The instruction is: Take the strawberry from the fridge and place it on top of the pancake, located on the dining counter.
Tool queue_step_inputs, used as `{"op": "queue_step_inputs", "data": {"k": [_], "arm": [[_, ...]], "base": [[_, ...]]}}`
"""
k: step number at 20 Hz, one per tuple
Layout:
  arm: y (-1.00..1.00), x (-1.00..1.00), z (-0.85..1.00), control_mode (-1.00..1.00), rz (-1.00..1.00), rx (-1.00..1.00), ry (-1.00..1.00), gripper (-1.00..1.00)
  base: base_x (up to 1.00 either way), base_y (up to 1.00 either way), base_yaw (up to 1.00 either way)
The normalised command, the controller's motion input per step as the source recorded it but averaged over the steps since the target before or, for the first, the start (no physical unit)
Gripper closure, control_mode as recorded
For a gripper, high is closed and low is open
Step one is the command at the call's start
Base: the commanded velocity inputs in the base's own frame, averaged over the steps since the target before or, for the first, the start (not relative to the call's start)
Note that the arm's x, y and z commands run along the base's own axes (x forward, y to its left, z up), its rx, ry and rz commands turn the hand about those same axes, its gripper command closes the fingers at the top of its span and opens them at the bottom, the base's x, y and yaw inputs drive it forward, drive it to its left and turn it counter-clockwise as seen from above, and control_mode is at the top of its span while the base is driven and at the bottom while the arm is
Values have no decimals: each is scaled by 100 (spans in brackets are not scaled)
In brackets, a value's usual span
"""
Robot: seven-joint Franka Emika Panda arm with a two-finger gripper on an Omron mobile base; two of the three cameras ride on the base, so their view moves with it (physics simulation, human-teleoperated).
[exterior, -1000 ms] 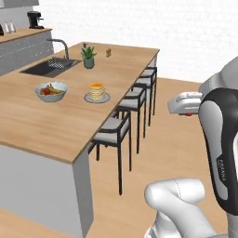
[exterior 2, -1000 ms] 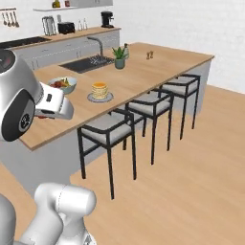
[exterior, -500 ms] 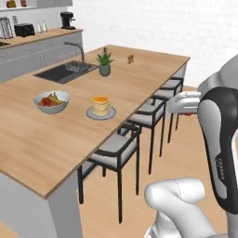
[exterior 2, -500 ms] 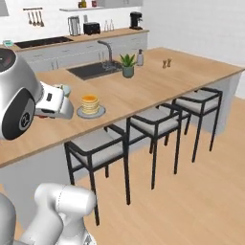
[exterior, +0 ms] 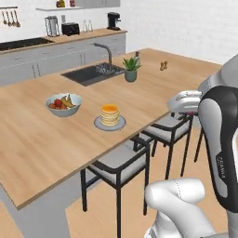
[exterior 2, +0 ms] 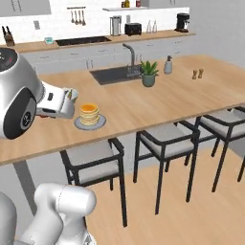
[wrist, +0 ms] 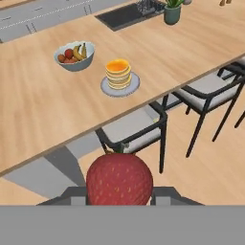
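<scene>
A large island desk (exterior: 42,148) with a light wooden top fills the middle of the kitchen, with a dark sink (exterior: 90,74) set into its far part. Black-framed stools (exterior 2: 93,160) with grey seats stand along its near edge. On the desk sits a grey fruit bowl (exterior: 63,104), and just beside it a round grey plate carrying the pancake (exterior: 109,115) stack, golden-tan with an orange top. A small potted plant (exterior: 131,69) stands near the sink. In the hand view, the hand (wrist: 119,191) is clenched on the strawberry (wrist: 119,179), a dark-red berry held between the fingertips. The berry hangs in front of the desk's near edge, above a stool, well apart from the pancake.
</scene>
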Motion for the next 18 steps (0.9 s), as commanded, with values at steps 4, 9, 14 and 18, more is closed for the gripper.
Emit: {"op": "queue_step_inputs", "data": {"k": [4, 9, 14, 18], "arm": [[0, 0, 0, 100, 0, 0, 0, 100], [0, 0, 0, 100, 0, 0, 0, 100], [0, 0, 0, 100, 0, 0, 0, 100], [0, 0, 0, 100, 0, 0, 0, 100]], "base": [[62, -33, 48], [39, -17, 51], [25, -8, 53], [69, -36, 43]]}}
